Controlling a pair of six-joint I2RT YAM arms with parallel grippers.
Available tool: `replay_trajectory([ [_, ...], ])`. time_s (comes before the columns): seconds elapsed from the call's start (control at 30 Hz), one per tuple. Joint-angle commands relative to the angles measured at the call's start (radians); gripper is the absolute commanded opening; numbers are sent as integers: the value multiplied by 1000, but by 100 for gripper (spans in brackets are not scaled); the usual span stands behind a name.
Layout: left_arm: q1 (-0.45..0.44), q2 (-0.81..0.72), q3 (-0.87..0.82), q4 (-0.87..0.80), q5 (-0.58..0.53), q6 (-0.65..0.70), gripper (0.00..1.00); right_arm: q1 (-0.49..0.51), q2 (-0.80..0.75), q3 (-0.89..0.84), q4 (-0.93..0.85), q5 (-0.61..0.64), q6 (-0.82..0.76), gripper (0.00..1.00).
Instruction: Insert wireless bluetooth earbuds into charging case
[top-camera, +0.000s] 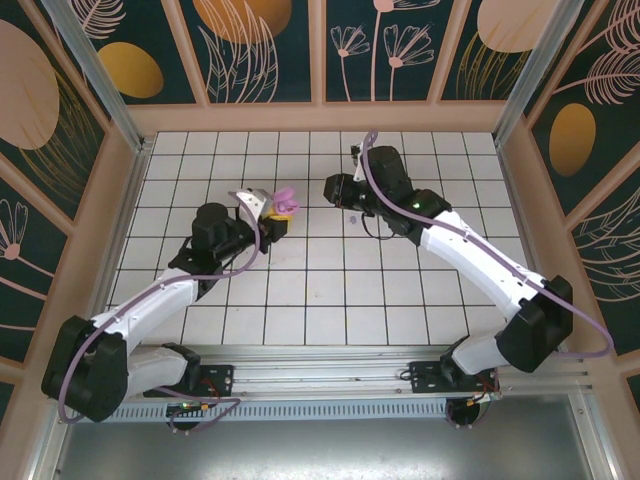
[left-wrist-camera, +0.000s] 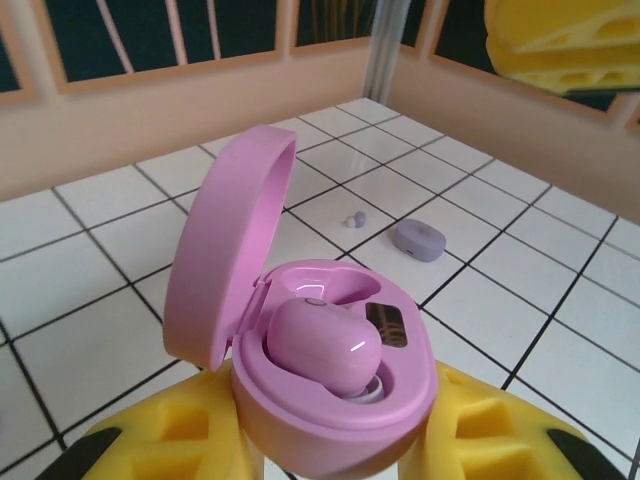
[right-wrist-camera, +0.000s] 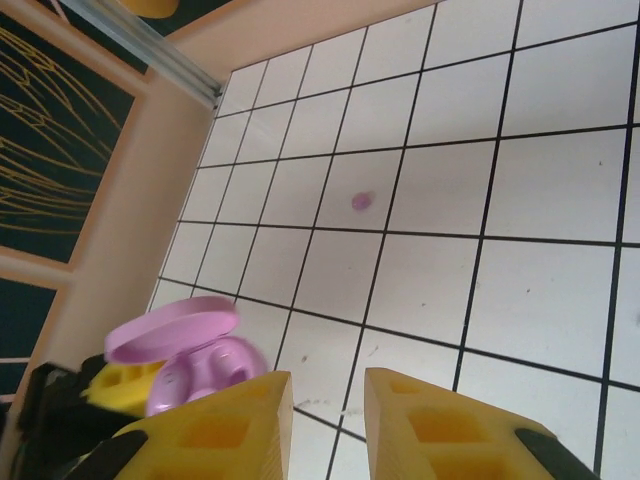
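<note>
Currently our left gripper (left-wrist-camera: 330, 455) is clamped on the open pink charging case (left-wrist-camera: 225, 250), left of the middle of the bench (top-camera: 400, 290), with one earbud (left-wrist-camera: 320, 345) seated inside it. Beyond the case a second earbud (left-wrist-camera: 418, 240) lies loose on the tiles, a small lilac speck (left-wrist-camera: 352, 220) just beside it. Our right gripper (right-wrist-camera: 328, 420), to the case's right, stands narrowly parted and we see nothing between its fingers.

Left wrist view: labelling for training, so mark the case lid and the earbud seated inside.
case lid (left-wrist-camera: 222, 240), left wrist view, middle of its broad face.
seated earbud (left-wrist-camera: 320, 345), left wrist view, rounded top.
</note>
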Motion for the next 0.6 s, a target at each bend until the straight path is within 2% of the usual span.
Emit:
replay_trajectory([
  [0.0, 67, -55, -47, -14, 27, -84, 4, -17, 91, 29, 73, -38, 9, 25],
  [0.13, 120, -113, -71, -58, 24, -99, 4, -30, 246, 134, 74, -72, -9, 25],
  [0.3, 132, -171, -80, -150, -23, -81, 3, -20, 461, 314, 65, -110, -9, 24],
  [0.43, 133, -215, -96, -197, -96, -80, 4, 19, 670, 562, -72, -34, 9, 22],
  [0.57, 135, -234, -90, -212, -119, -83, 4, 39, 859, 787, -154, -42, 64, 21],
])
